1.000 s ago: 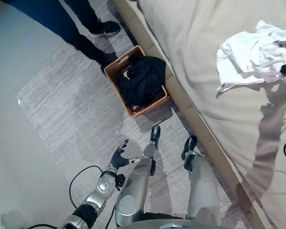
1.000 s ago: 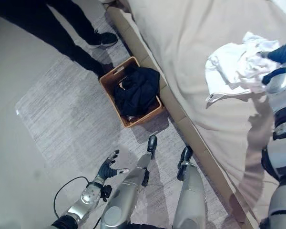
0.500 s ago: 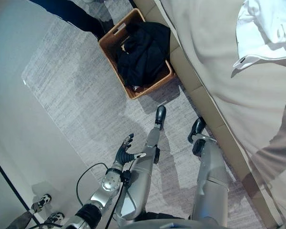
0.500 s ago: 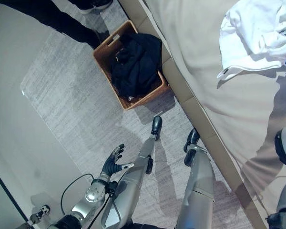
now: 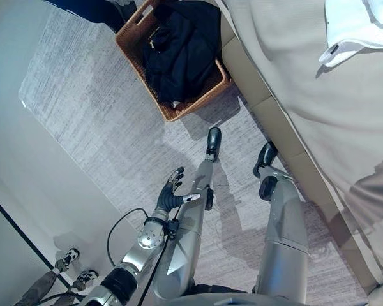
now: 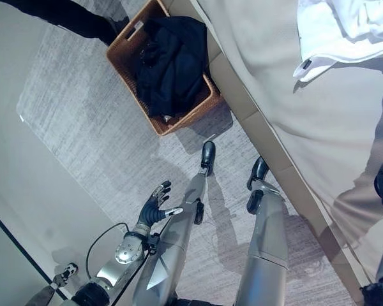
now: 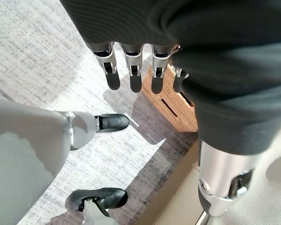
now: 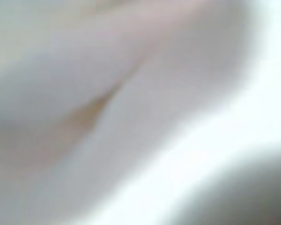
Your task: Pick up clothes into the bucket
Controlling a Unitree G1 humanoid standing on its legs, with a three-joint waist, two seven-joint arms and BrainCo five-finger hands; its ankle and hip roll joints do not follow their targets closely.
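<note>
Nearest, the left hand [image 5: 171, 193] is held low over the grey woven rug [image 5: 89, 121], its fingers [image 7: 133, 70] straight and released, with nothing in them; in the left wrist view the fingers point toward a corner of the wicker basket [image 7: 178, 101]. Just beyond the fingertips, across a strip of bare rug, the rectangular brown wicker basket [image 6: 179, 121] stands against the padded beige side of the bed [image 5: 255, 102]; it has cut-out handles, and a black garment [image 6: 169, 64], soft and bunched, already fills it and laps over its far rim. Further off, well apart from the left fingers, a white garment [image 6: 345, 32] lies crumpled on the smooth beige bed cover, with a folded hem and a small dark tag at its edge. The right wrist view gives a pale blur pressed close, likely white cloth, so whether the right fingers are clenched on it cannot be told. The step in hand is judged to be the taking up of the white garment. Next, a firm gather of the loose folds would be called for, then a carry over the bed edge to the basket. A person's dark trouser leg [image 6: 64, 13] is seen beyond the basket.
</note>
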